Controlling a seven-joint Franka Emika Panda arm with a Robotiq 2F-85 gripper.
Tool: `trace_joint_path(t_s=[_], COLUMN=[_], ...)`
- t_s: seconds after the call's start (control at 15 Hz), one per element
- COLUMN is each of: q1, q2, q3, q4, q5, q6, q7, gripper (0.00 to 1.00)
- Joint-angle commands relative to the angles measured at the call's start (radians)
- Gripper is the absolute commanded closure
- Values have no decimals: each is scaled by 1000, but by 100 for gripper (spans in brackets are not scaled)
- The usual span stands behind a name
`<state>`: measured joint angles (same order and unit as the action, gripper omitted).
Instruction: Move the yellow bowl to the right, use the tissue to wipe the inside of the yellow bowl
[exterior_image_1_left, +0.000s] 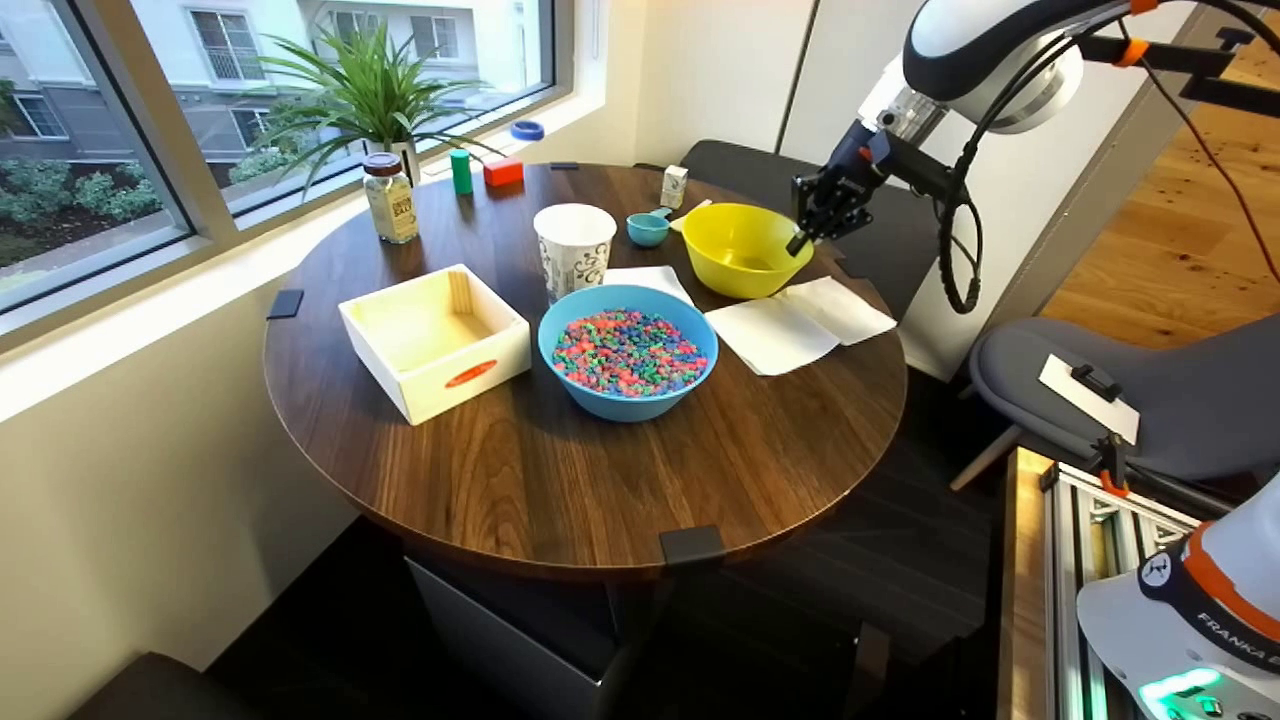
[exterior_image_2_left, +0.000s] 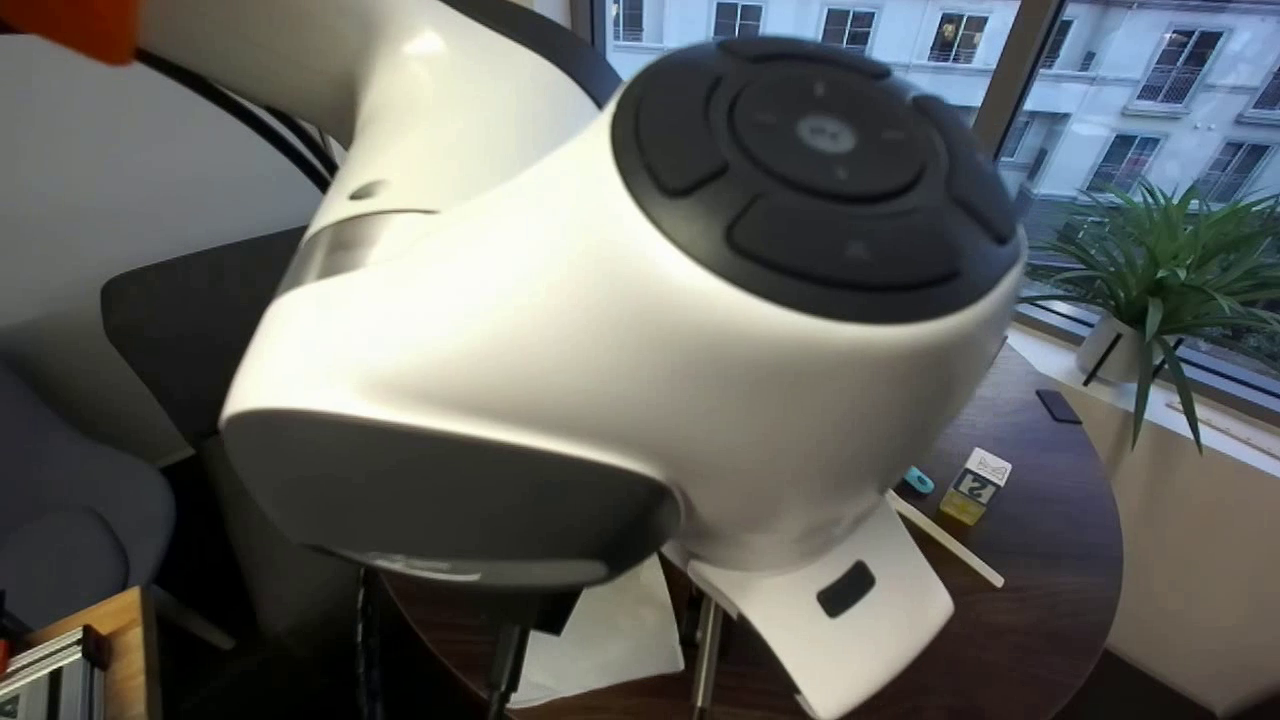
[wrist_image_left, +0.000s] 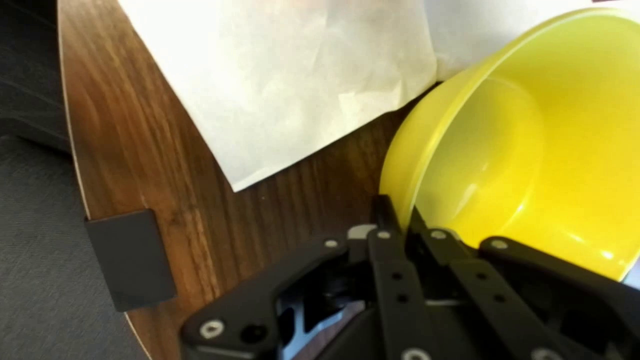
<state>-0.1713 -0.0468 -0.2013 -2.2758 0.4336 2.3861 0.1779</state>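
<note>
The gripper is set narrow, pinching the rim of the yellow bowl w/ one tip inside & one outside, approx. 8 o'clock on that rim in the wrist view. Bowl is mouth-up; its base touches the table. Prob. the move step, wiping not yet begun.

Main risk: grip is one-sided, so bowl could tip or swivel abt the pinch if lifted fast; smooth plastic might slip too.

The tissue lies flat on the table, 10–11 o'clock from gripper in wrist view, v. near bowl, in two panels; fold or overlap btwn them, can't tell which. Dragging bowl low that way could shove or crumple it, esp. if an edge sits under the base (hidden).

Further out, table's edge runs at 9 o'clock in wrist view; overshoot there & bowl could drop off. In an exterior view, the blue bowl w/ coloured bits is at 7–8 o'clock from yellow bowl; a wide swing might knock it & spill. A teal scoop is near, approx. 9 o'clock, easily bumped. The arm blocks bowl from sight in an exterior view, so a slip could go unseen there.
</note>
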Motion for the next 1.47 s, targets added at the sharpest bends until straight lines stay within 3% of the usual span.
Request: trace_joint_path(t_s=[0.0,0.33,0.4,0.53,1.07,1.4], q1=[6,6,7,15,48,38], q2=[-12,-43,-48,-60,-130,-206], q3=[22,41,44,57,128,162], q4=[-66,-84,-84,-100,-174,-199], q5=[-53,-115,-119,-135,-291,-422], q6=[-26,-7,-10,-12,18,15], q7=[40,89,92,97,167,236], gripper=[99,99,69,64,2,0])
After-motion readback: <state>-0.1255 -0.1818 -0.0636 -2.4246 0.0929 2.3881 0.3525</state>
